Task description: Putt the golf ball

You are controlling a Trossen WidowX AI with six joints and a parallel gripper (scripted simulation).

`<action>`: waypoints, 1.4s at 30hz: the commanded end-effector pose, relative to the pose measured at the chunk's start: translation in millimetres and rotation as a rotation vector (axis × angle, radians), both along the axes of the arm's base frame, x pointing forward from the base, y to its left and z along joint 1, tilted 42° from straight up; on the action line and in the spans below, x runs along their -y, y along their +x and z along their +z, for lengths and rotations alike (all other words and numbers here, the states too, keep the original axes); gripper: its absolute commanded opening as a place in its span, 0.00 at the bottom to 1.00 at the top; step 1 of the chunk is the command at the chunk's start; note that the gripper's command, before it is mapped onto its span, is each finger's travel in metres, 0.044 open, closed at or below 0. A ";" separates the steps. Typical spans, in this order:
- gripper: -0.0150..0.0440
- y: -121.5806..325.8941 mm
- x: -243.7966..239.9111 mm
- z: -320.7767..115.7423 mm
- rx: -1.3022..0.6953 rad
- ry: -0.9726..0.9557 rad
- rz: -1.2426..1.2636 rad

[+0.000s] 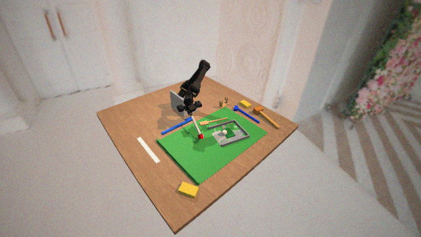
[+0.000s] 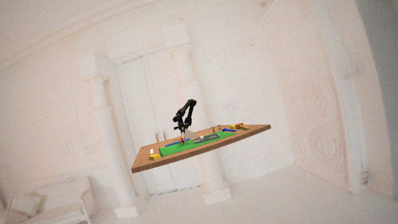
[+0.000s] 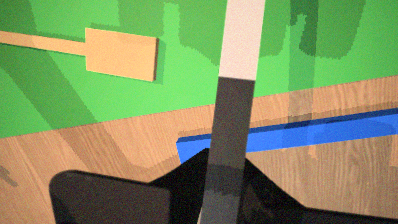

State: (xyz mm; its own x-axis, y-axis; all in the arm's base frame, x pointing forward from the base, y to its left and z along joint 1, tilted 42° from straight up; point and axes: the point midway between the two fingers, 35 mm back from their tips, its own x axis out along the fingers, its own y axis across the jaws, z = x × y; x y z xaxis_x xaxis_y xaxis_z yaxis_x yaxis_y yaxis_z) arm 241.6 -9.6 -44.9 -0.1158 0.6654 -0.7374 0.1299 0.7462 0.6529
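Observation:
My gripper is shut on the grip of the red putter. The putter's shaft slants down to its red head, just above the green mat. The white golf ball lies inside the grey walled frame, where the grey ramp meets the dark raised green. The putter head is left of the ramp, apart from the ball.
A blue stick lies on the wooden board below the gripper. A tan putter, a blue putter, an orange mallet, two yellow blocks, a white strip and a grey block lie around.

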 end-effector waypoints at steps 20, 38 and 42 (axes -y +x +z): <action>0.25 6.4 22.3 23.9 0.019 -0.007 -0.011; 0.25 6.4 22.3 23.9 0.019 -0.007 -0.011; 0.25 6.4 22.3 23.9 0.019 -0.007 -0.011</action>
State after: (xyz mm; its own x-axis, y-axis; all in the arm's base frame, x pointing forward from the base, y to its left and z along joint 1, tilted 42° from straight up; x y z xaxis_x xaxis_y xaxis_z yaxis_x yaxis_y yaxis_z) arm 247.7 -31.6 -20.7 -0.0980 0.6616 -0.7434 0.1238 0.7493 0.6505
